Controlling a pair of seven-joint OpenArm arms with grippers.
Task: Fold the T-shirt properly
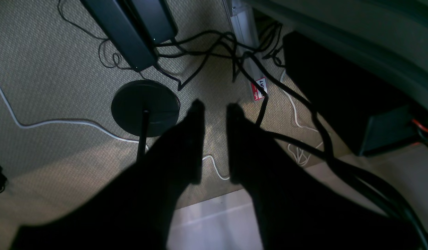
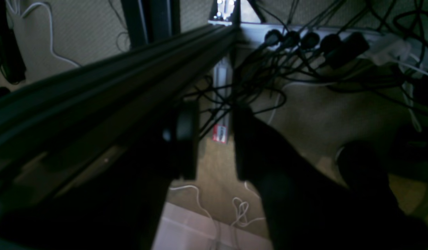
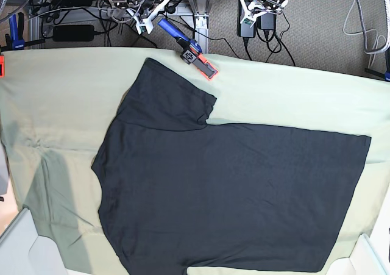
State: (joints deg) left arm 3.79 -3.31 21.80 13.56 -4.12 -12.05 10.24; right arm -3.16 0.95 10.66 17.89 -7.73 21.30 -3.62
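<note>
**benchrat:** Going left to right in the base view: pale green cloth (image 3: 55, 92) covers the table, and the T-shirt (image 3: 231, 189) lies flat on it, plain black side up. The neck edge and one sleeve sit toward the left, the hem runs down the right side. A blue and orange clamp (image 3: 194, 54) pins the cloth at the far edge, touching nothing of the shirt. Neither arm is over the table.

**foldbot_fan:** Grippers?

**benchrat:** Both hang off the table, looking at the floor. The right gripper (image 2: 214, 139) has its fingers apart with nothing between them, beside a dark frame rail (image 2: 96, 90). The left gripper (image 1: 214, 139) is the same, parted and empty above the carpet and cables (image 1: 214, 52).

**foldbot_fan:** What could go wrong?

**benchrat:** My guess: pinching the green cloth along with the shirt, since it's all soft layers. Or a wrist snagging those cables coming up.

**foldbot_fan:** Anything hidden?

**benchrat:** The shirt's second sleeve is cut off by the frame, so most of it isn't visible. The print side is face down, I assume. The wrist views are really dark.
</note>
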